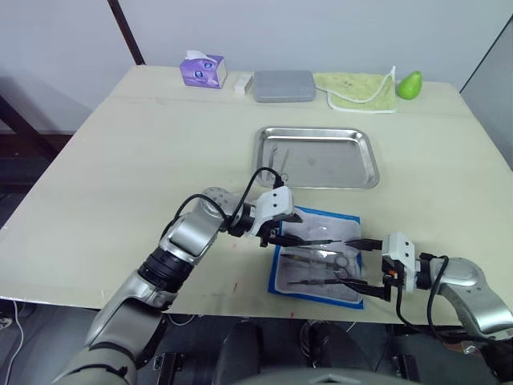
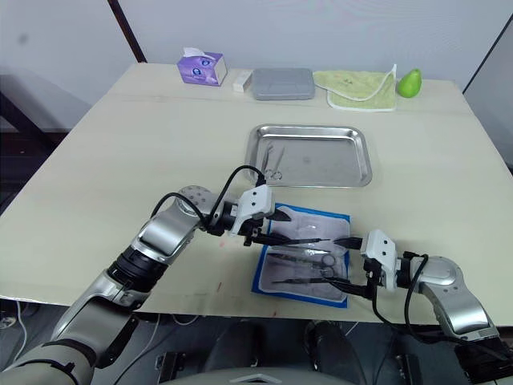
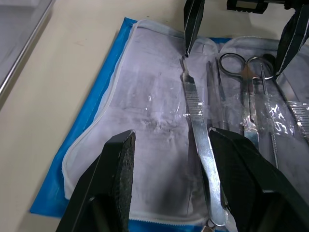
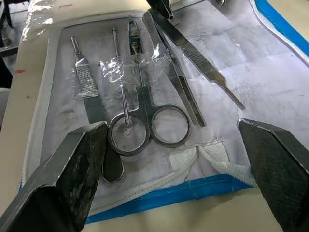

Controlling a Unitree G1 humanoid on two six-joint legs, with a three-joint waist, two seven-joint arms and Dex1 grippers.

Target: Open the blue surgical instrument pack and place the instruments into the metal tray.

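Note:
The blue surgical instrument pack lies open near the table's front edge, its clear whitish inner face turned up. Several instruments rest on it: scissors, forceps, a flat scalpel handle and a thin probe. My left gripper hovers open over the pack's far left part, with the scalpel handle lying just inside one of its fingers. My right gripper is open wide at the pack's right edge. The metal tray sits behind the pack, with thin instruments in its left end.
Along the table's far edge stand a purple tissue box, a grey rounded case, a yellow-green cloth and a green pear-shaped object. The pack's near side lies almost at the table's front edge.

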